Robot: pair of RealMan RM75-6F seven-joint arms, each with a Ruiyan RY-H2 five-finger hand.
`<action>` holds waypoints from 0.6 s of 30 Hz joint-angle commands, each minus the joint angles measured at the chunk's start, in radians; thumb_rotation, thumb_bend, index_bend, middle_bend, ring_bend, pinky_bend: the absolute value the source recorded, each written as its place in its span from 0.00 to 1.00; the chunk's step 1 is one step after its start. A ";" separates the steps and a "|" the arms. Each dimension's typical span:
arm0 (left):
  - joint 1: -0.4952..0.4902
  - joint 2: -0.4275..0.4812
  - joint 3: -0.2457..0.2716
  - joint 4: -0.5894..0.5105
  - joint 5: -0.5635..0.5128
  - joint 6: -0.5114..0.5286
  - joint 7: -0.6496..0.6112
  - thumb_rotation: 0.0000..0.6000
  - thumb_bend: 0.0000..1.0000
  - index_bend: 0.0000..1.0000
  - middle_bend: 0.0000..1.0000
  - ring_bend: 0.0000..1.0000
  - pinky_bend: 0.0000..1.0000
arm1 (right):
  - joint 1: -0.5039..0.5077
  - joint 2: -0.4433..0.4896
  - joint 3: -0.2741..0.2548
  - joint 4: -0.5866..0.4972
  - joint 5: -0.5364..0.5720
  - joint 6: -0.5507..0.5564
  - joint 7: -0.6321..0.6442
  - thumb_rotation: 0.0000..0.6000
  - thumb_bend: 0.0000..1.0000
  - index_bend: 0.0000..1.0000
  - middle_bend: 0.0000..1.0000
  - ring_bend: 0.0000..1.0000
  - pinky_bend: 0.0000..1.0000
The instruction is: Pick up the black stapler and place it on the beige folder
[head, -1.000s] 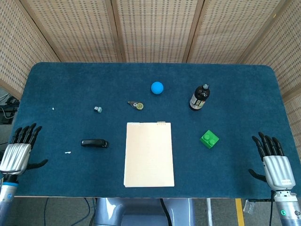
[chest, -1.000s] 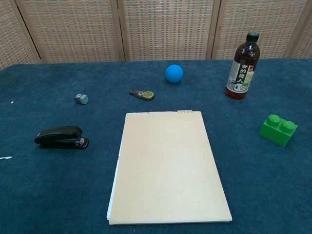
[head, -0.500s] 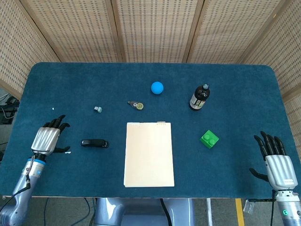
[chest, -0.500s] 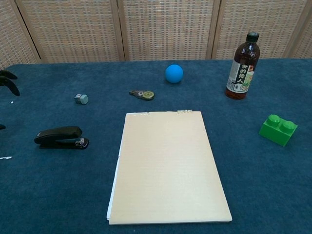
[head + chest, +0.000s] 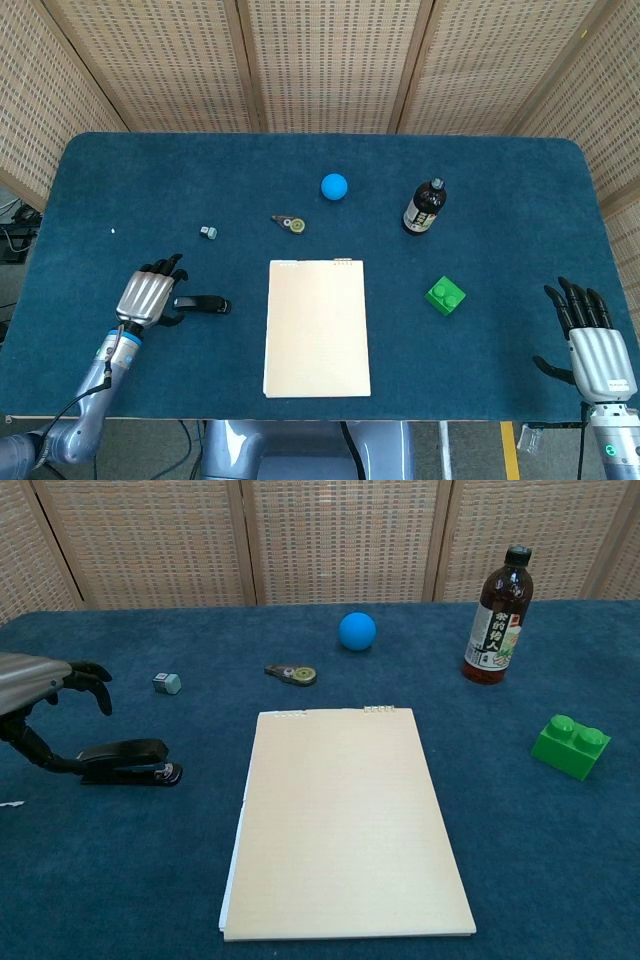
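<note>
The black stapler [image 5: 203, 304] [image 5: 128, 761] lies flat on the blue table, left of the beige folder [image 5: 317, 326] [image 5: 343, 821]. My left hand [image 5: 148, 296] [image 5: 40, 705] hovers at the stapler's left end, open, fingers arched above it and thumb reaching toward its rear. Nothing is held. My right hand [image 5: 594, 345] hovers open at the table's front right edge, far from both objects; only the head view shows it.
A blue ball [image 5: 334, 185], a brown bottle [image 5: 424, 206], a green brick [image 5: 446, 295], a tape dispenser [image 5: 291, 223] and a small grey cube [image 5: 209, 232] sit on the blue table [image 5: 120, 180]. A white scrap [image 5: 10, 804] lies near the stapler.
My left hand has moved right across the table from its front left edge to the stapler's left end. The right hand has barely moved. The stapler has not moved.
</note>
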 commanded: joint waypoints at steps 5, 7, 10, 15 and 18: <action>-0.058 -0.096 0.012 0.052 -0.072 -0.022 0.079 1.00 0.22 0.34 0.13 0.19 0.28 | 0.000 0.003 -0.003 -0.001 -0.007 0.002 0.011 1.00 0.14 0.12 0.00 0.00 0.00; -0.069 -0.118 0.013 0.066 -0.082 -0.017 0.092 1.00 0.24 0.37 0.15 0.20 0.30 | -0.001 0.003 -0.004 -0.001 -0.010 0.004 0.012 1.00 0.13 0.12 0.00 0.00 0.00; -0.083 -0.156 0.018 0.094 -0.076 0.002 0.111 1.00 0.36 0.49 0.25 0.29 0.37 | 0.000 0.003 -0.003 0.001 -0.012 0.004 0.021 1.00 0.13 0.12 0.00 0.00 0.00; -0.083 -0.227 0.034 0.162 0.061 0.110 0.067 1.00 0.57 0.78 0.52 0.53 0.55 | 0.001 0.001 -0.001 0.007 -0.012 0.005 0.030 1.00 0.14 0.12 0.00 0.00 0.00; -0.092 -0.231 0.041 0.166 0.119 0.128 0.044 1.00 0.57 0.80 0.54 0.55 0.56 | 0.002 0.000 -0.001 0.009 -0.010 0.003 0.032 1.00 0.14 0.12 0.00 0.00 0.00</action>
